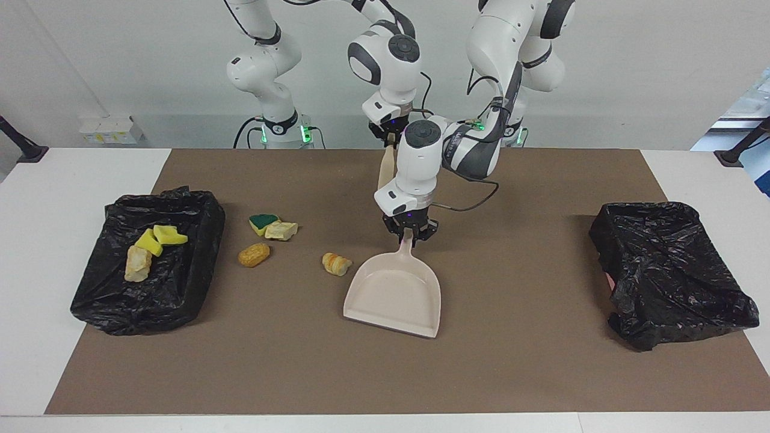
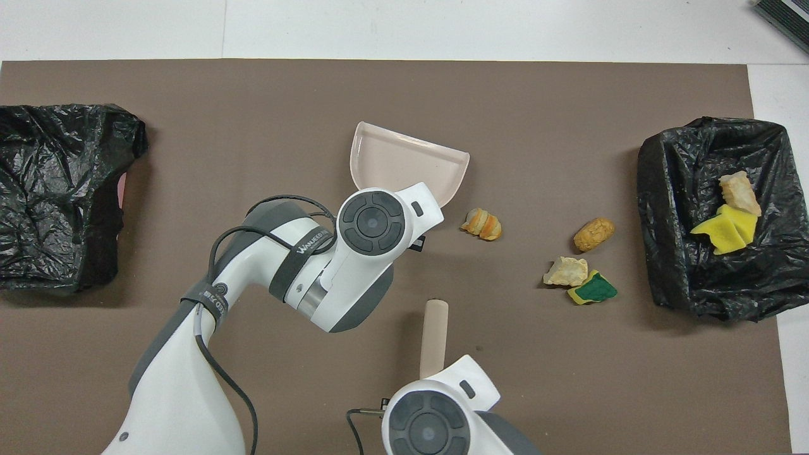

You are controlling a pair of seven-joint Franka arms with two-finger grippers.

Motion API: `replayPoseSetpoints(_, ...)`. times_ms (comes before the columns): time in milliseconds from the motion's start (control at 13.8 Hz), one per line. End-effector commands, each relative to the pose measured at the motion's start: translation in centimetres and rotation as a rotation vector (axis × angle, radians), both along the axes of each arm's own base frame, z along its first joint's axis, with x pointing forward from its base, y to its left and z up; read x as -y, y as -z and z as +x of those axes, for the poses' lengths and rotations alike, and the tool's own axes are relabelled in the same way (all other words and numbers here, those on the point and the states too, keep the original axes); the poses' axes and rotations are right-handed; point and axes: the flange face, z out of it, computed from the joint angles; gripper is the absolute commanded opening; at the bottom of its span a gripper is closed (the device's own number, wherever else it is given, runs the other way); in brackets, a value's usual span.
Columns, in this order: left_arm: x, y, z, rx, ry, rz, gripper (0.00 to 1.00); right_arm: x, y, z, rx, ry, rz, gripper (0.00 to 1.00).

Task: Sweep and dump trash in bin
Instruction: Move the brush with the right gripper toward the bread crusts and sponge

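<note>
My left gripper [image 1: 409,233] is shut on the handle of the beige dustpan [image 1: 394,294], which lies on the brown mat mid-table with its mouth turned away from the robots; the pan also shows in the overhead view [image 2: 404,161]. My right gripper [image 1: 390,137] is up over the mat's edge nearest the robots and holds the beige brush [image 1: 385,169] by one end. Trash on the mat: a striped orange lump [image 1: 335,263] beside the pan, an orange-brown lump [image 1: 254,254], a pale chunk [image 1: 281,230] and a green-and-yellow sponge [image 1: 263,223]. Yellow sponge bits [image 1: 162,236] and a beige chunk [image 1: 137,263] lie in the bin [image 1: 207,210].
The bin with trash in it is black-lined and stands at the right arm's end of the table [image 2: 657,189]. A second black-lined bin [image 1: 674,264] stands at the left arm's end. The brown mat [image 1: 511,361] covers most of the white table.
</note>
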Motion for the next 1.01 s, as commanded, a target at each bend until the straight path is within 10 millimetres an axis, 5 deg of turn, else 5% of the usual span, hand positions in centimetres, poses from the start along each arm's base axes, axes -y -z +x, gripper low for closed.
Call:
replayPoseSetpoints(0, -1.4, -2.3, -0.1, 0.001, 0.031, 0.039, 0.0, 3.8, -1.8, 1.2, -0.018, -0.003, 0.008, 0.0)
replayPoseSetpoints(217, -4.1, -4.1, -0.8, -0.094, 0.241, 0.128, 0.0, 7.5, -3.1, 3.2, -0.027, -0.008, 0.018, 0.0)
replayPoseSetpoints(507, -7.2, -4.5, 0.7, -0.132, 0.443, 0.155, 0.0, 16.5, -5.1, 7.3, -0.033, -0.085, 0.028, 0.0)
replayPoseSetpoints(942, -9.4, -3.8, 2.2, -0.12, 0.872, 0.162, 0.0, 28.8, -4.0, 11.7, -0.031, -0.17, -0.06, 0.0)
